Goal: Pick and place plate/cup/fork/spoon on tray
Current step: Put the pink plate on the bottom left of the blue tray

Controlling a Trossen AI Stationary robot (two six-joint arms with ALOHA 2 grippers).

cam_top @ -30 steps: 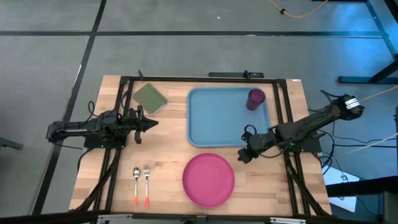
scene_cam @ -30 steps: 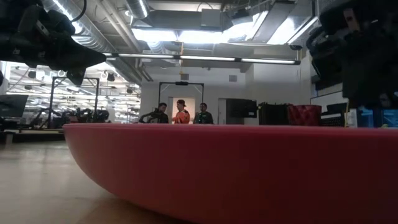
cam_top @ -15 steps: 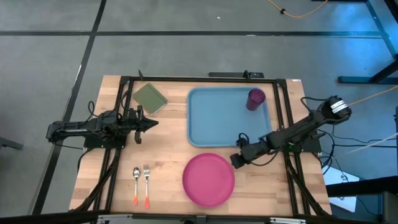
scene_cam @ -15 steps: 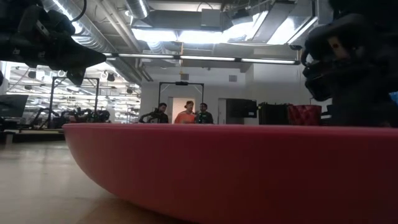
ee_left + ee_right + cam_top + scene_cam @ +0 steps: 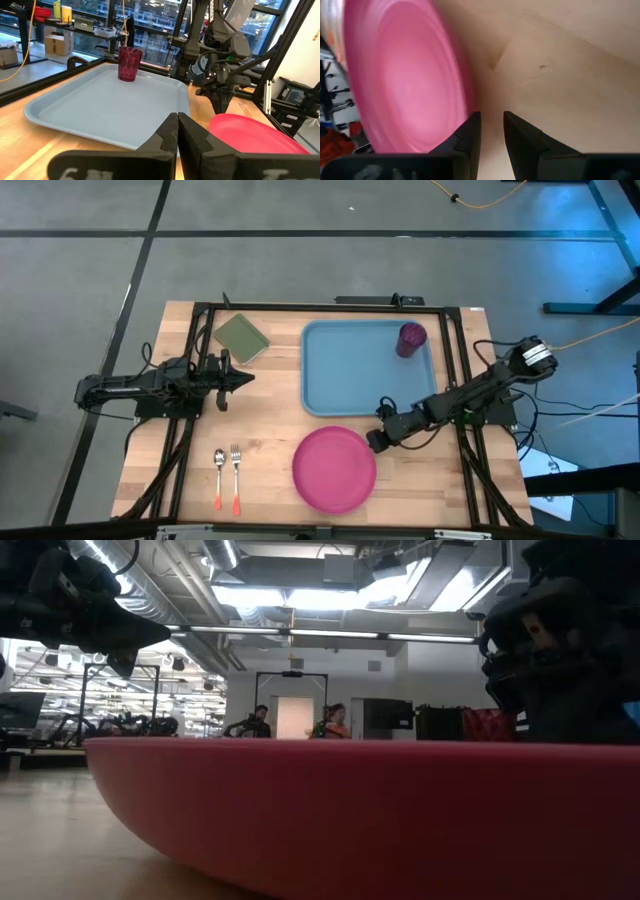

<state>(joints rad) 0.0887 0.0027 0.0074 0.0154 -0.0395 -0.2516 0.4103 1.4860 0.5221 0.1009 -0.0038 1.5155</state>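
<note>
Plate [image 5: 334, 469] sits flat on the desk [image 5: 270, 450] near the front edge, a bit right of the middle, and it's just off the front edge of the tray [image 5: 350, 375], not on it yet. In the low view the plate [image 5: 380, 810] pretty much fills the lower half, just a big pink rim across the whole width.

The right end effector [image 5: 374, 441] is down at the plate's right-rear edge, right beside the rim. From the right wrist view its two fingers [image 5: 470, 137] stand slightly apart with bare wood showing in the gap, and the plate [image 5: 405, 85] is just beside them, so nothing is gripped; whether a finger touches the rim is hard to say. The left wrist view shows the same thing from across the desk: the right end effector [image 5: 221, 102] pointing down just behind the plate [image 5: 255, 135].

The cup [image 5: 411, 338] is standing upright inside the tray, in its back right corner. The tray itself takes up the back right part of the desk.

The fork [image 5: 236, 474] and the spoon [image 5: 219, 475] lie side by side near the desk's front left corner, spoon on the outside, orange handles pointing to the front edge, well away from the tray.

The left end effector [image 5: 245, 378] waits over the left side of the desk with its fingers together, holding nothing. An olive-green square pad [image 5: 241, 338] lies near the back left of the desk, just beside the tray's left side.
</note>
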